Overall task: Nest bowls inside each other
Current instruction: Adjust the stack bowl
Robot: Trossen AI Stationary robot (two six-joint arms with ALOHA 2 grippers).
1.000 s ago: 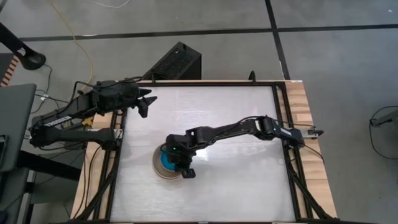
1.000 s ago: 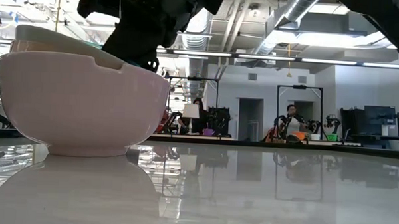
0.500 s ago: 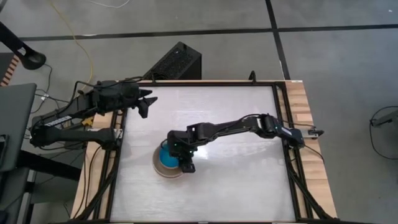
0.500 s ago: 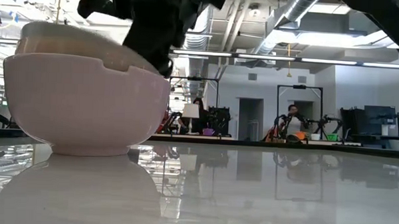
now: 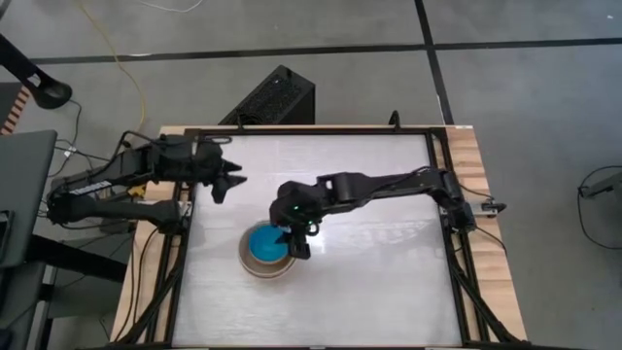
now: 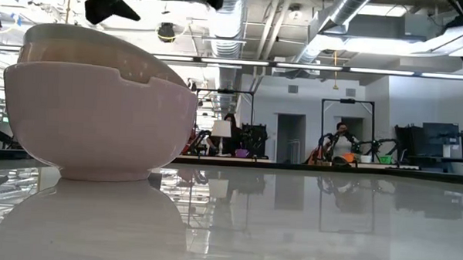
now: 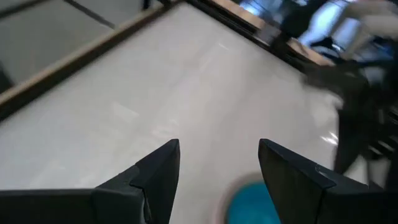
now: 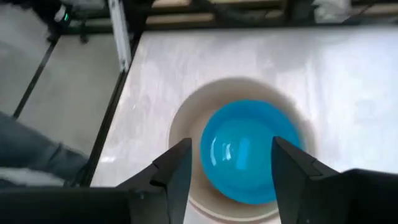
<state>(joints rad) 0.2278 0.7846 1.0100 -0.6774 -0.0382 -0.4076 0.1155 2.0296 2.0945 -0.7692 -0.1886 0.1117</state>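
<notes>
Both arms are matte black, built of slim jointed segments with black cables trailing at their bases. The right arm (image 5: pixel 374 188) shows a small green light, perhaps an indicator.

Grey tiled floor (image 5: pixel 525 97) with dark seams surrounded the wood-edged table (image 5: pixel 478 194). A yellow cable (image 5: pixel 124 68) trailed across it. Beyond, exposed ceiling ducts (image 6: pixel 351 7), white walls, a dark doorway (image 6: pixel 291 140).
</notes>
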